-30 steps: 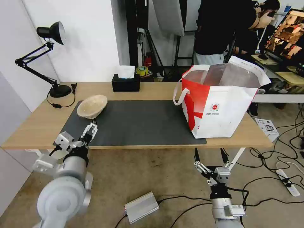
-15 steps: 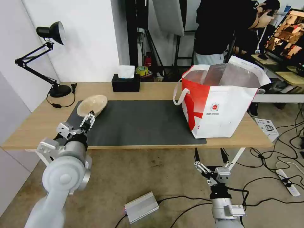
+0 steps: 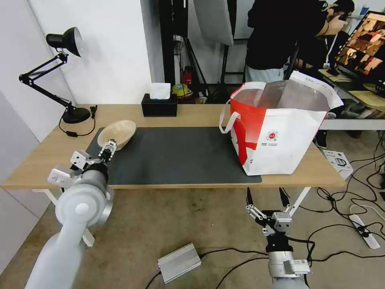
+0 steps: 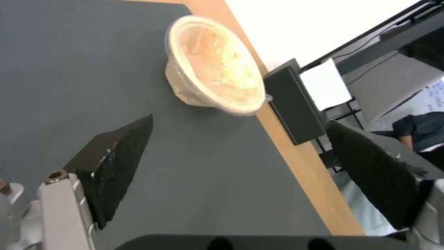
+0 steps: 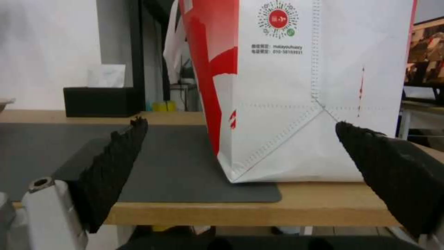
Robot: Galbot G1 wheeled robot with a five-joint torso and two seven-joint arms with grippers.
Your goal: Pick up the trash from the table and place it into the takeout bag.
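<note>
Step in hand: reaching for the bowl [image 3: 116, 134], the one piece of trash I can see on the table [image 3: 192, 114].
Bowl: beige pulp, shallow, tilted, on the far left corner of the mat [image 3: 176, 154], its rim toward the black tissue box [image 3: 159, 105].
Left claw [image 3: 108, 148]: over the mat's left part, just short of the bowl's near side; in the left wrist view its fingers [image 4: 118, 163] stand wide apart with the bowl [image 4: 213, 67] ahead of the gap and not yet between them.
Right claw [image 3: 267, 200]: parked low, in front of the table's near edge below the bag [image 3: 280, 132], fingers spread wide, holding nothing.
Grip advice: the bowl is shallow and leaning, so I would take the near rim wall between the pads, one finger inside and one outside, rather than try to span it. Pulp probably flexes; close gently.
Bag: upright on the right end of the mat, mouth open, foil lining showing, well apart from the bowl.
Edges: the bowl sits near the mat's back-left corner; a push could slide it onto bare wood toward the lamp [image 3: 66, 72] base and its cord.
Open room: the mat between bowl and bag carries nothing, a free path for carrying across. The bag's wall is tall, so the bowl must rise above the rim before crossing, and the left loop handle could snag.
</note>
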